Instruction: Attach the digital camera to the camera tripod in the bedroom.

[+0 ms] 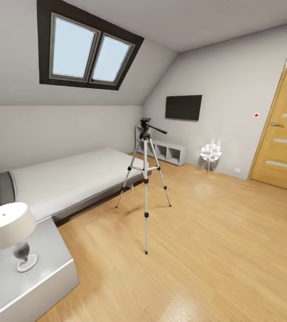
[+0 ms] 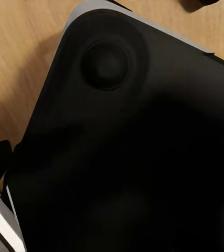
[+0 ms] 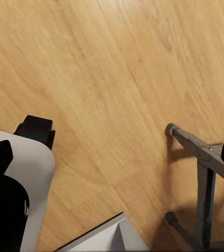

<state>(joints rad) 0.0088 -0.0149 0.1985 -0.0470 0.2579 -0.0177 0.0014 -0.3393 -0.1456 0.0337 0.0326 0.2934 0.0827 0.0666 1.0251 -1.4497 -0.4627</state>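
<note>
Silver-legged camera tripod with black joints and head (image 1: 145, 179) on the honey-toned, plank-grained wood floor (image 1: 215, 241). Pale grey bed (image 1: 71, 179), white sloped walls, dark-framed skylight (image 1: 87, 49) showing pale blue. Black wall TV (image 1: 183, 107); golden wooden door with frosted white strips (image 1: 284, 143); white-shaded table lamp (image 1: 9, 228).

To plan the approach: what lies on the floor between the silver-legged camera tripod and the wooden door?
In the head view, only bare light wood floor lies between camera tripod and wooden door.
</note>
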